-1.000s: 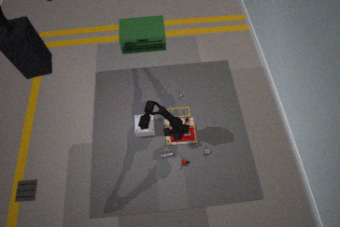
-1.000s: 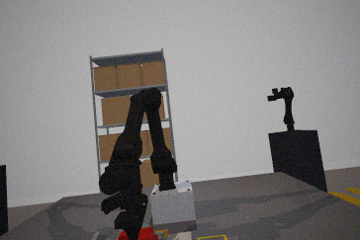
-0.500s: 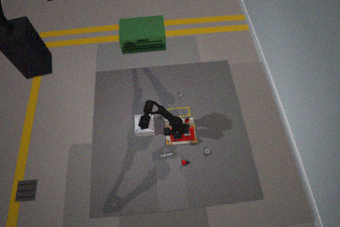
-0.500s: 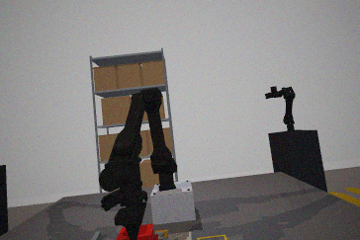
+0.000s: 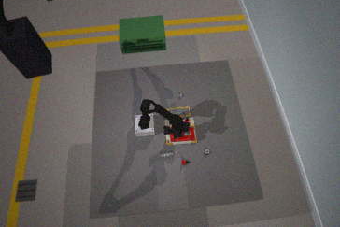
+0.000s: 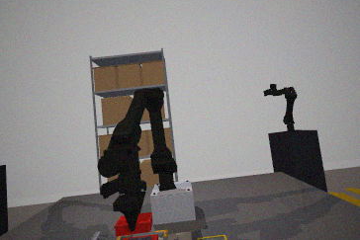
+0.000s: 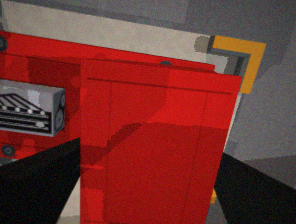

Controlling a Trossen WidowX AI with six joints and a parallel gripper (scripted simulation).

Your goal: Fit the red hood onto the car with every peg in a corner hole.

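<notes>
The hood (image 7: 165,155) (image 6: 143,222), a red shell with a flat roof, is held between the fingers of my gripper (image 7: 149,150) (image 6: 133,227), which is shut on it. It is over the right part of the red chassis (image 7: 45,46), slightly turned against it. The grey engine block (image 7: 35,110) shows uncovered left of the hood. Dark round peg tops show at the upper left (image 7: 3,44) and below the engine (image 7: 7,150); another dark round spot (image 7: 166,63) is at the hood's upper edge. The hood's corner holes and underside are hidden.
The jig has a pale base (image 7: 100,20) and an orange corner bracket (image 7: 255,55). A yellow outline (image 5: 178,107) lies behind it. A small red part (image 5: 185,162), a grey round part (image 5: 207,151) and a pale part (image 5: 166,154) lie in front. The arm stands on a white box (image 5: 145,131) (image 6: 173,206).
</notes>
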